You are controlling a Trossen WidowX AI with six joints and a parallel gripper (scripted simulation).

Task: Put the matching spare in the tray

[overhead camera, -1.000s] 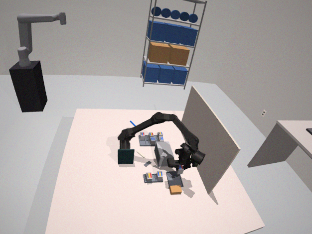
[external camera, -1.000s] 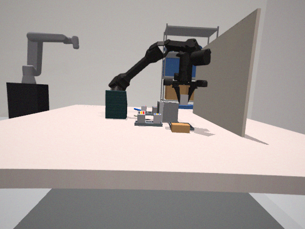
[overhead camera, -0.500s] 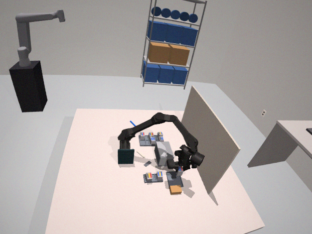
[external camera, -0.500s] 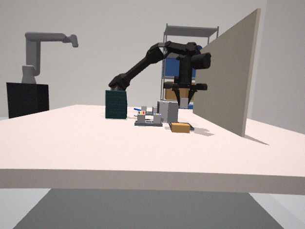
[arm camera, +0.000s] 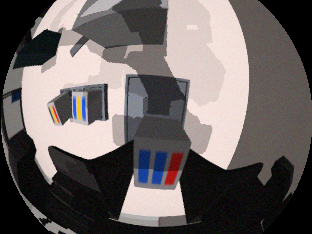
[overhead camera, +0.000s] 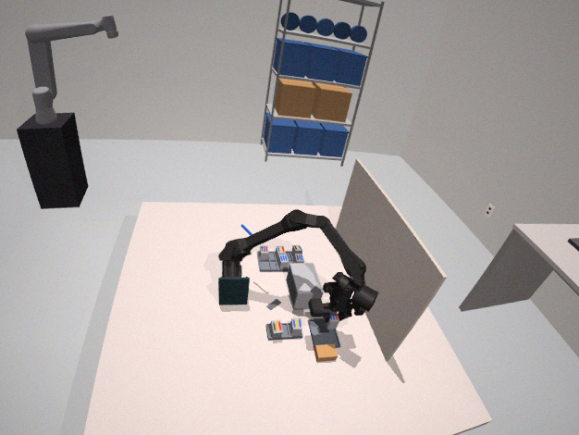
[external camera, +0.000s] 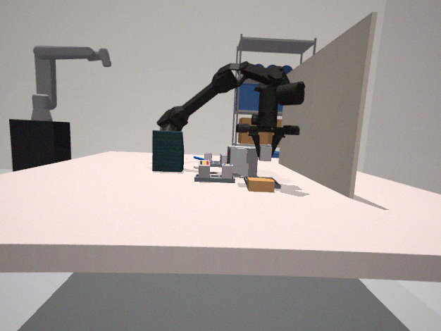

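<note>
1. Hanging above the table (external camera: pixel 106 213), the gripper (external camera: pixel 265 151) is clamped on a small grey block (external camera: pixel 265 152), clear of the surface.
2. In the wrist view that block (arm camera: pixel 159 161) carries a striped label: blue, blue, red.
3. Right below it sits the dark tray (arm camera: pixel 158 97), its open floor showing just past the block's far edge.
4. From the top view the tray (overhead camera: pixel 323 335) lies between the big grey box (overhead camera: pixel 302 284) and an orange block (overhead camera: pixel 326 352), which touches the tray's near end.
5. Just left of the tray, a low rack (overhead camera: pixel 283 335) holds two more blocks with striped labels; a second rack (overhead camera: pixel 267 263) behind the grey box holds several others.
6. A tall beige board (overhead camera: pixel 388 262) stands on edge to the right of the arm, near the wrist.
7. The arm's dark green base (external camera: pixel 167 151) sits well apart to the left.
</note>
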